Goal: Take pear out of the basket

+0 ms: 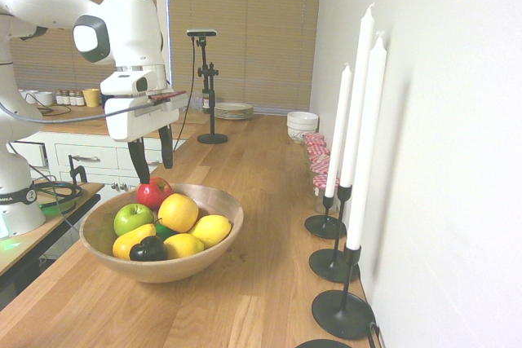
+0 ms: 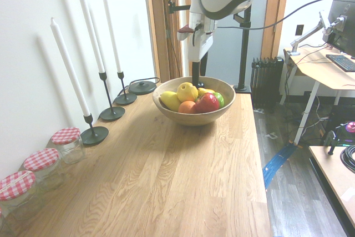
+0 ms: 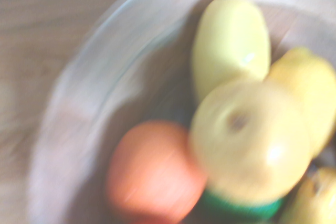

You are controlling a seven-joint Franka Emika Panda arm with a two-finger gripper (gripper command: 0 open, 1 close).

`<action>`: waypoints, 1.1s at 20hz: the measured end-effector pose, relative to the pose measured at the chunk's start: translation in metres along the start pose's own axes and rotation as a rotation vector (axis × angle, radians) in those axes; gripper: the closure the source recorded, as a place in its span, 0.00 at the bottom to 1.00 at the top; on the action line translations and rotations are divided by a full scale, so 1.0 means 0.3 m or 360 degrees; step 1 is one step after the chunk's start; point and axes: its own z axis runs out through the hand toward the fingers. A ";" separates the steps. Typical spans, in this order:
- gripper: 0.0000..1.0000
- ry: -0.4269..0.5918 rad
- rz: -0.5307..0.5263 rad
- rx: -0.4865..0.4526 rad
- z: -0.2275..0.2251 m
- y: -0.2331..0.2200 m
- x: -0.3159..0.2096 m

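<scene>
The pear (image 1: 178,212) is a round golden-yellow fruit lying on top of the pile in the wooden basket (image 1: 175,270). It also shows in the second exterior view (image 2: 187,91) and, blurred, in the wrist view (image 3: 249,140). My gripper (image 1: 153,160) hangs open just above the basket's far rim, over the red apple (image 1: 152,192) and a little behind the pear, touching nothing. Its dark fingers (image 2: 196,76) point down at the basket (image 2: 194,117). Around the pear lie a green apple (image 1: 132,218), a pale lemon-shaped fruit (image 1: 210,230) and an orange (image 3: 152,169).
Three tall white candles in black holders (image 1: 338,311) stand along the wall beside the basket. Jars with red checked lids (image 2: 66,142) sit further along the wall. A stack of plates (image 1: 233,110) and white bowls (image 1: 303,124) are at the counter's far end.
</scene>
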 end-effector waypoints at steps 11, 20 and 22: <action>0.00 -0.0188 0.0033 -0.0058 0.232 -0.048 0.134; 1.00 -0.0180 0.0037 -0.0057 0.256 -0.040 0.145; 1.00 -0.0178 0.0036 -0.0056 0.256 -0.042 0.144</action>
